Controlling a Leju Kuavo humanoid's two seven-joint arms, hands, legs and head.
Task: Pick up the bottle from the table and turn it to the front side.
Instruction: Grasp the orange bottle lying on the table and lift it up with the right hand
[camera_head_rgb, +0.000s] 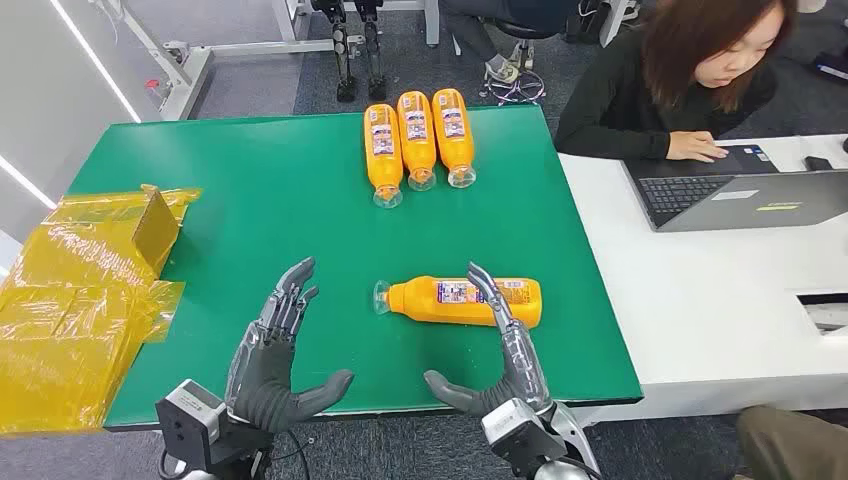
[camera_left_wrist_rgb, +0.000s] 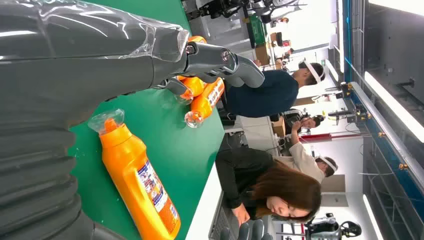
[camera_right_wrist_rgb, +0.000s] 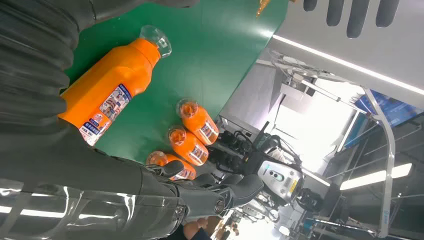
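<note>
I see crinkled yellow film (camera_head_rgb: 70, 300) at the table's (camera_head_rgb: 250, 190) left edge. My left hand (camera_head_rgb: 275, 350) hovers, fingers spread, empty. The orange plastic bottle (camera_head_rgb: 460, 300) lies flat on green felt, clear cap leftward. My right hand (camera_head_rgb: 495, 365), spread, fingertips over it, grips nothing.

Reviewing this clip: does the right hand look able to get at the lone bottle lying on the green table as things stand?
Probably yes. The right hand is open, its fingers already reaching over the lone bottle, which lies on its side apart from the three bottles farther back. Nothing sits between hand and bottle.
</note>
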